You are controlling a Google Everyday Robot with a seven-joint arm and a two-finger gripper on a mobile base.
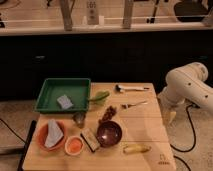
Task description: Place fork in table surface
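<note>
Lowest on the counter (145, 125), a banana (136, 148). Left of it, a cup (74, 145) of orange stuff and a bowl (51, 135) holding a grey cloth (53, 134). The fork (134, 105) lies flat, centre right. The hand (171, 116) hangs off the right edge; grip unclear. Upper left, a tray (50, 85) holds a sponge (65, 102).

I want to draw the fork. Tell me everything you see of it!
The fork is small, slim, silvery, metal-looking: darker tine end at picture-left, thin pale handle pointing right. It lies flat on the pale wooden table surface, touching nothing else. The gripper hangs past the table's right edge, apart from it.
</note>
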